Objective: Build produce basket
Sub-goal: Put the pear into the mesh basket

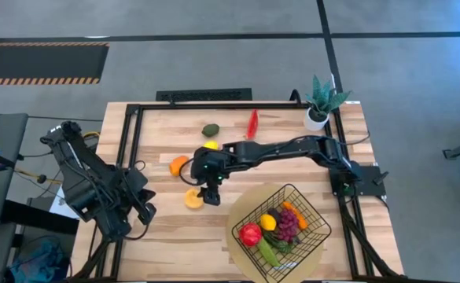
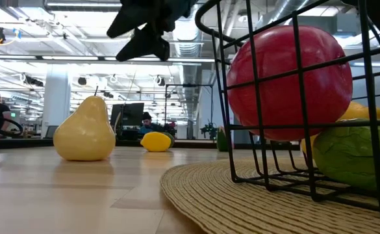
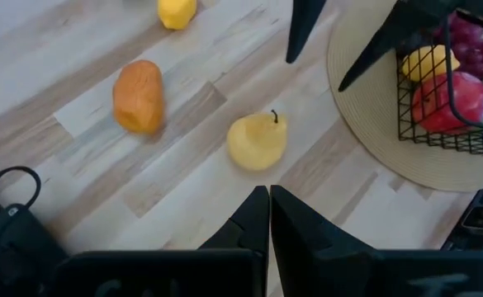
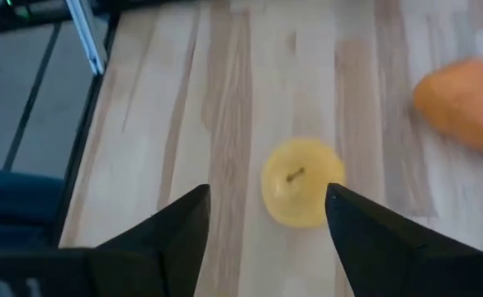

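A yellow pear stands upright on its base on the table, also in the low view and both wrist views. My right gripper hangs open above it, fingers either side, touching nothing. My left gripper is shut and empty at the table's near left. The black wire basket on a round tan mat holds a red apple, a lemon, purple grapes and green pieces.
An orange piece, a lemon, a dark green fruit and a red piece lie on the table's far half. A potted plant stands at the far right corner. A black frame edges the table.
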You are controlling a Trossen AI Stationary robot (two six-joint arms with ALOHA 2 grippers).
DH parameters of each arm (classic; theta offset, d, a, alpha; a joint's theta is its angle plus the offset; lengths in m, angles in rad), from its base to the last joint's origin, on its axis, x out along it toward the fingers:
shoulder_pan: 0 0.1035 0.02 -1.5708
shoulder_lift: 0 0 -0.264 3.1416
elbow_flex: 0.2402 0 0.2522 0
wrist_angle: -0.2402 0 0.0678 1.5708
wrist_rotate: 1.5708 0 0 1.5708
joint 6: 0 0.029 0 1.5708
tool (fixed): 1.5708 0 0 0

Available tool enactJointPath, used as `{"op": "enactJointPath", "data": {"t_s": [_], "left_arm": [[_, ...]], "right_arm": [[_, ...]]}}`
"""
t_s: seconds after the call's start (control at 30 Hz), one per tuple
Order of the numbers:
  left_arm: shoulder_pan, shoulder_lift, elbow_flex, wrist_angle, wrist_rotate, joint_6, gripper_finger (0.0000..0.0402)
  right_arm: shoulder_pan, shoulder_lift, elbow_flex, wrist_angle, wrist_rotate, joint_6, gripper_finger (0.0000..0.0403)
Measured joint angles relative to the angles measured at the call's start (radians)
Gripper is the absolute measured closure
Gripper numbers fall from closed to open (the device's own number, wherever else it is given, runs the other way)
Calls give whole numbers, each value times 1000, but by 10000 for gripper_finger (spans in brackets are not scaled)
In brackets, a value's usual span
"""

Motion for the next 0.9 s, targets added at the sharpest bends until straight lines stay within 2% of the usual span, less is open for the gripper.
{"op": "enactJointPath", "data": {"t_s": [0.13,0.37,0.5,0.57,0.7,0.77,0.9], "left_arm": [[0,0,0,0,-3,4,401],[4,0,0,0,-29,-3,401],[29,0,-25,4,-41,-26,401],[46,0,-61,25,-41,-38,401],[86,0,-157,171,-44,2,401],[107,0,-202,282,-77,59,402],[163,0,-280,544,-121,274,390]], "right_arm": [[-6,-3,1,20,48,-7,143],[-16,-3,-3,17,47,0,143],[-31,-30,57,-52,40,-7,143],[-48,-53,116,-144,40,-7,143],[-85,-80,248,-326,41,-33,143],[-98,-97,314,-390,40,-57,143],[-120,-204,296,-388,31,-79,143]]}}
